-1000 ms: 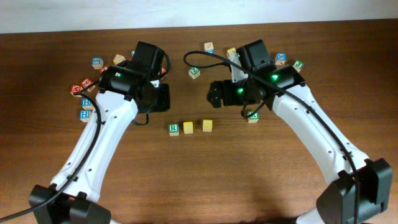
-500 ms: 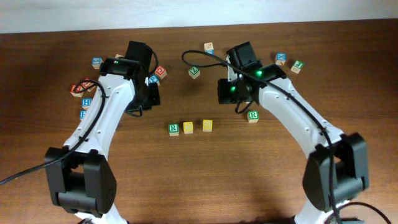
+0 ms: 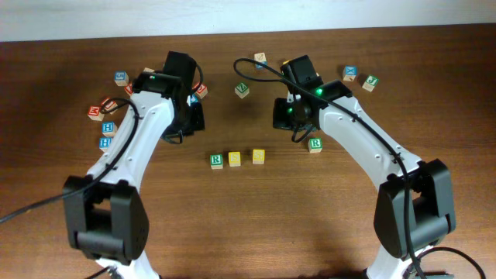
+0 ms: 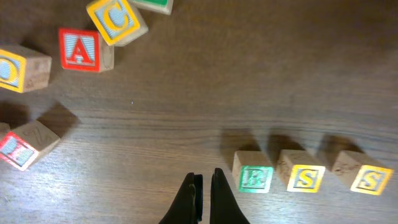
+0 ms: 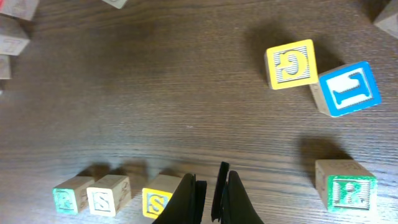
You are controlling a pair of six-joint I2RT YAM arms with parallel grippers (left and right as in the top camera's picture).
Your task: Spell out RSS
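Three cubes stand in a row at mid-table: the green R cube [image 3: 216,160], then a yellow S cube [image 3: 235,159] and another yellow S cube [image 3: 258,156]. The left wrist view shows R [image 4: 254,177], S [image 4: 303,177] and S [image 4: 370,179] side by side with small gaps. My left gripper [image 4: 204,180] hovers shut and empty behind and left of the row [image 3: 194,116]. Shut on nothing, my right gripper [image 5: 209,177] hangs behind and right of it [image 3: 280,115]. The right wrist view shows the row [image 5: 104,198] at lower left.
A second green-faced cube [image 3: 315,144] lies right of the row. Loose cubes cluster at far left [image 3: 107,128], among them a red A [image 4: 81,48] and a yellow C [image 4: 115,20]. A yellow G cube [image 5: 290,63] and a blue cube [image 5: 346,87] sit back right.
Both grippers have closed from open to shut with nothing in them. Both arms have folded back and come down. The three cubes have not moved.
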